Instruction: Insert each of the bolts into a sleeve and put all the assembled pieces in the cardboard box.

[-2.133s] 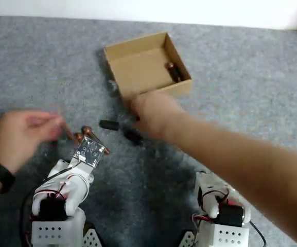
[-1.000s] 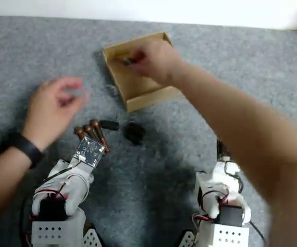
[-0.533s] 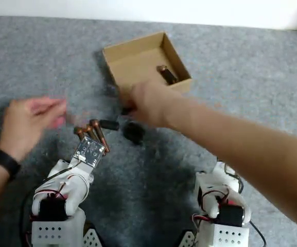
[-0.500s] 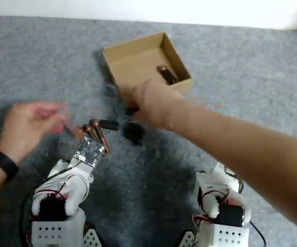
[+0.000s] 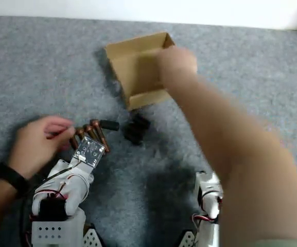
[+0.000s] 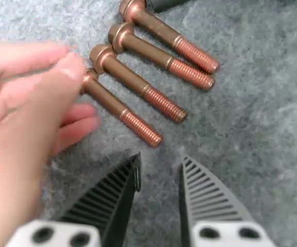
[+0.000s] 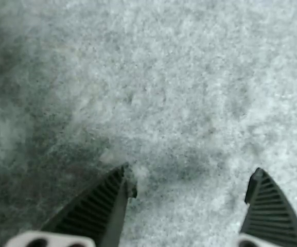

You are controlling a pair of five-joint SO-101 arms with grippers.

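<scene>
Several copper bolts (image 6: 138,92) lie side by side on the grey mat, just ahead of my left gripper (image 6: 159,160), which is open by a narrow gap with nothing in it. A person's hand (image 6: 30,103) touches the nearest bolt. From above, the bolts (image 5: 89,133) sit beside a black sleeve (image 5: 108,124), with more black sleeves (image 5: 136,128) a little to the right. A person's other hand (image 5: 176,60) is over the cardboard box (image 5: 133,64) and hides part of its inside. My right gripper (image 7: 190,177) is open over bare mat.
The person's forearm (image 5: 230,154) crosses the right half of the table above my right arm (image 5: 209,203). My left arm (image 5: 66,188) stands at the near left, with the person's wrist (image 5: 6,177) close beside it.
The person's hand has gone from the sleeves up over the box. The other hand has moved in onto the bolts. Both arms have stayed where they were.
</scene>
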